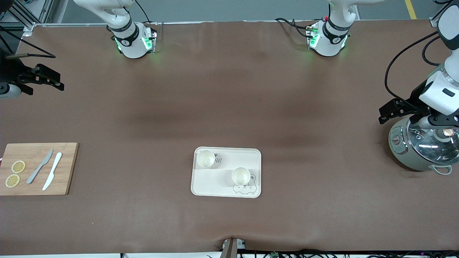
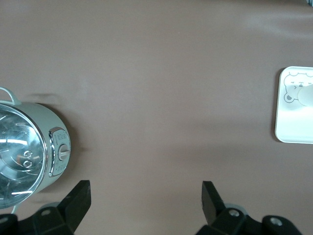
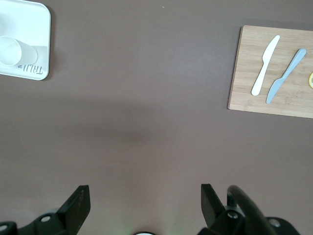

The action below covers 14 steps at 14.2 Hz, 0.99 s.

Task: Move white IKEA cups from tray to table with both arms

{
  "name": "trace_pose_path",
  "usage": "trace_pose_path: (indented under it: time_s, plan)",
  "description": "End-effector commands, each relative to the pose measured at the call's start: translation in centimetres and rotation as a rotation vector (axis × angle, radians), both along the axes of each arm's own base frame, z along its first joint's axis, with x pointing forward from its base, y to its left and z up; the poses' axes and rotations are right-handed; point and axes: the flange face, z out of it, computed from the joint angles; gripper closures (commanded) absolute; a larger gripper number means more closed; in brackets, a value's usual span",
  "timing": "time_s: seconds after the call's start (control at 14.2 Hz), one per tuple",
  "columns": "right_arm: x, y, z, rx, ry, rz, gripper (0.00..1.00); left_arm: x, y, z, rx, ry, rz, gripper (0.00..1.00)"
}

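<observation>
Two white IKEA cups stand upright on the cream bear-printed tray [image 1: 211,183] at the table's middle. One cup [image 1: 206,158] is at the tray's corner toward the right arm's end. The other cup [image 1: 241,176] is nearer the front camera, by the bear print. My left gripper [image 1: 390,113] is open and empty, up beside the cooker at the left arm's end; its wrist view [image 2: 145,188] shows the tray's edge [image 2: 293,128] and part of a cup [image 2: 306,95]. My right gripper [image 1: 48,79] is open and empty over the right arm's end; its wrist view [image 3: 145,193] shows a cup [image 3: 11,51].
A grey-green cooker with a glass lid [image 1: 417,147] stands at the left arm's end, under the left wrist. A wooden cutting board [image 1: 64,168] with two knives and two lemon slices lies at the right arm's end. Bare brown table surrounds the tray.
</observation>
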Motion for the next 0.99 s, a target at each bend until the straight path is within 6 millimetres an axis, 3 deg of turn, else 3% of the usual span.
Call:
trace_pose_path:
  time_s: [0.0, 0.92]
  plan:
    - [-0.96, -0.14, 0.29, -0.004, -0.004, -0.019, 0.0, -0.02, 0.12, 0.58, -0.002, 0.002, -0.015, 0.0]
    - [-0.89, 0.02, 0.05, -0.004, 0.002, -0.017, 0.0, 0.59, 0.54, 0.01, 0.007, 0.008, -0.007, 0.0]
